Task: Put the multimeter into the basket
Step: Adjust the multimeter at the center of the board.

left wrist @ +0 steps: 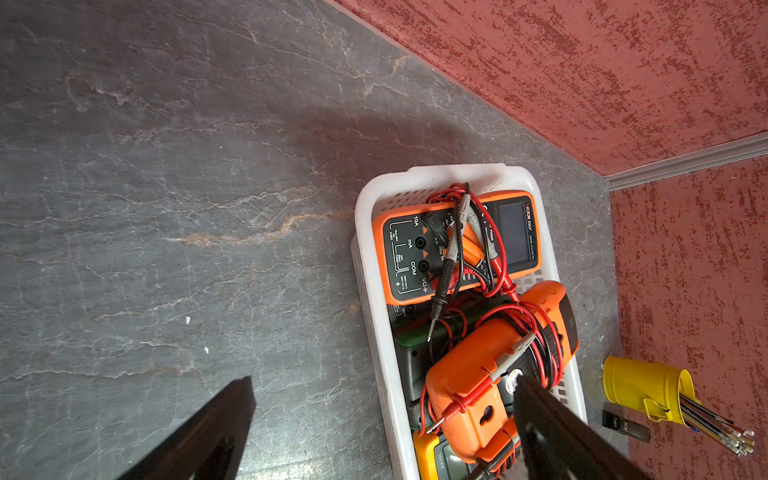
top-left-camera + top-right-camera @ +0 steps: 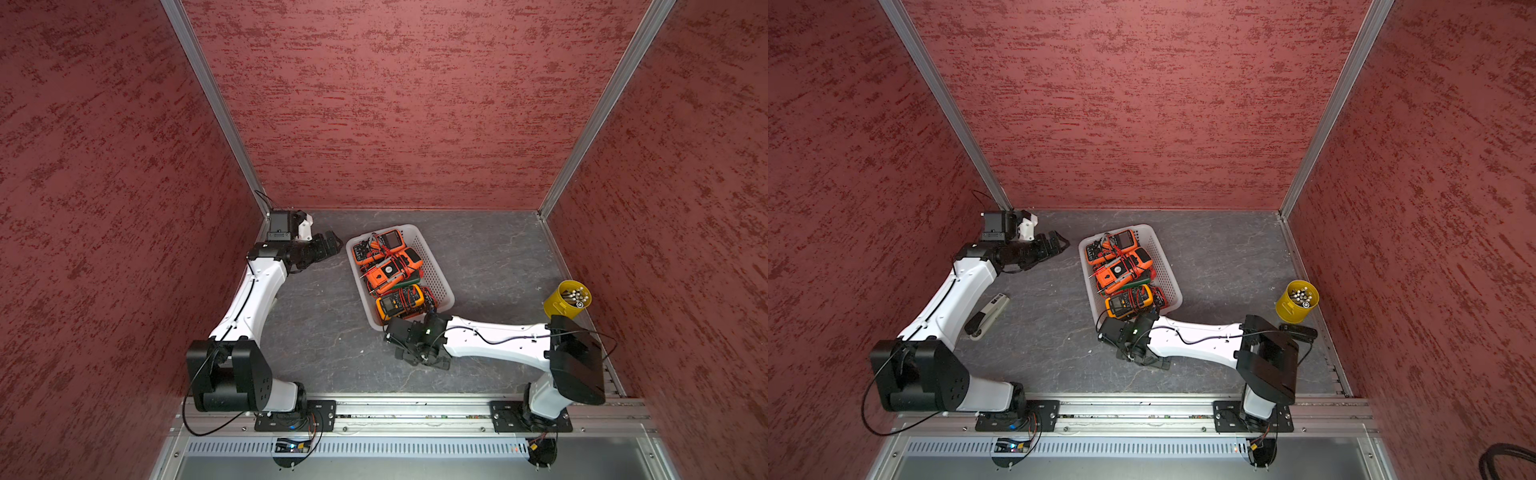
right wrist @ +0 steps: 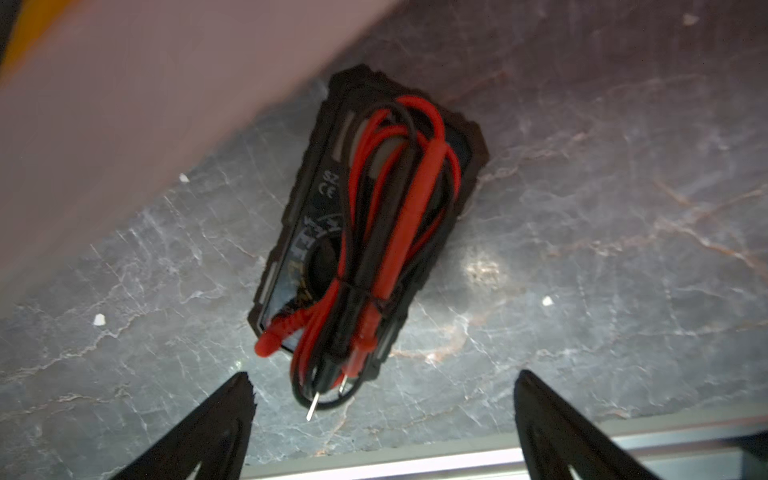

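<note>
While several meters (image 2: 390, 270) sit in the basket (image 2: 441, 279), one black multimeter (image 3: 370, 224) waits on the bench (image 3: 582, 249) — right claw (image 3: 384, 376) gaping just by it; left claw (image 1: 384, 379) apart too.

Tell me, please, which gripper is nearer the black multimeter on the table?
Right: the right gripper hangs above the black multimeter; the left gripper is beside the basket, farther off.

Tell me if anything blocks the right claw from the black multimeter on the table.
Nothing visible does. The right claw stands open over bare table, with the black multimeter, leads wound round it, lying just ahead beside the basket wall.
</note>
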